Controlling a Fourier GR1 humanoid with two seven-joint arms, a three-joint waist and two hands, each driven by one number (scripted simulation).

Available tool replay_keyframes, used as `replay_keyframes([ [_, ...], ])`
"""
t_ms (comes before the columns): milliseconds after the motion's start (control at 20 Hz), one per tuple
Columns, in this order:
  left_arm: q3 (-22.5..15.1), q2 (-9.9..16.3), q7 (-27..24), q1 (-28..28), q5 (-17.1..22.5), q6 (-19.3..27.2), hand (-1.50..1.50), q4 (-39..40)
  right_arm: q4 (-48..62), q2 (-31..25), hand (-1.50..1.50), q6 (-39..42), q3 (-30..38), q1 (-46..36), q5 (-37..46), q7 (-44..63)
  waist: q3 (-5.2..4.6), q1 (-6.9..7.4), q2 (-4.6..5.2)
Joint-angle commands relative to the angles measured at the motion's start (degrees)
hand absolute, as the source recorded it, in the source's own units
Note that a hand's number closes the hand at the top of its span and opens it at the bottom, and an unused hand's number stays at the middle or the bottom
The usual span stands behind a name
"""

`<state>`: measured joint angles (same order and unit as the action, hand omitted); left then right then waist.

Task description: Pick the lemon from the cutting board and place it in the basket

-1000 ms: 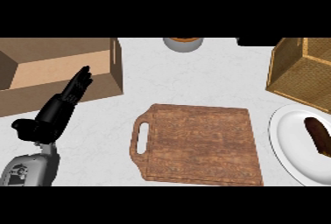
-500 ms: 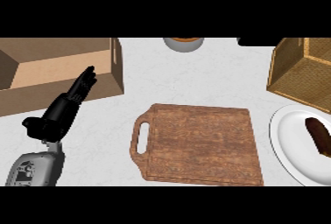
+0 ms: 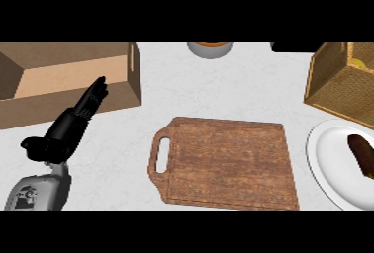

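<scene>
A brown wooden cutting board (image 3: 226, 163) is laid flat on the white counter (image 3: 219, 84), near the middle of the view and turned slightly askew. Its corners are rounded, a groove is cut along its edge, and a slotted handle is set in its left side. Nothing is seen resting on its surface. A woven, tan basket (image 3: 343, 81) is placed at the far right, cut off by the view's edge, with its open top facing upward. A small patch of yellow is glimpsed inside it at the far right edge; whether this is the lemon cannot be told.
</scene>
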<state>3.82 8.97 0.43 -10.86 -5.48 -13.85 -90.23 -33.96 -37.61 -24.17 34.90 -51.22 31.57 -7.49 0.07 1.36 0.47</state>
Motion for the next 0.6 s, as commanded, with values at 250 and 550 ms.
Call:
replay_keyframes([
  [250, -0.86, -0.8, 2.36, -0.94, -0.39, 0.3, 0.0, -0.87, 9.18, -3.83, -1.5, 0.38, 1.73, -4.43, -4.58, -10.35, 0.02, 0.06, 0.07],
  [550, -1.12, -1.45, -0.22, -0.45, -1.5, 1.05, 0.0, 0.96, 7.69, -7.22, -1.5, 5.01, 6.35, -7.71, -11.35, -4.8, -0.03, -0.82, -0.18],
])
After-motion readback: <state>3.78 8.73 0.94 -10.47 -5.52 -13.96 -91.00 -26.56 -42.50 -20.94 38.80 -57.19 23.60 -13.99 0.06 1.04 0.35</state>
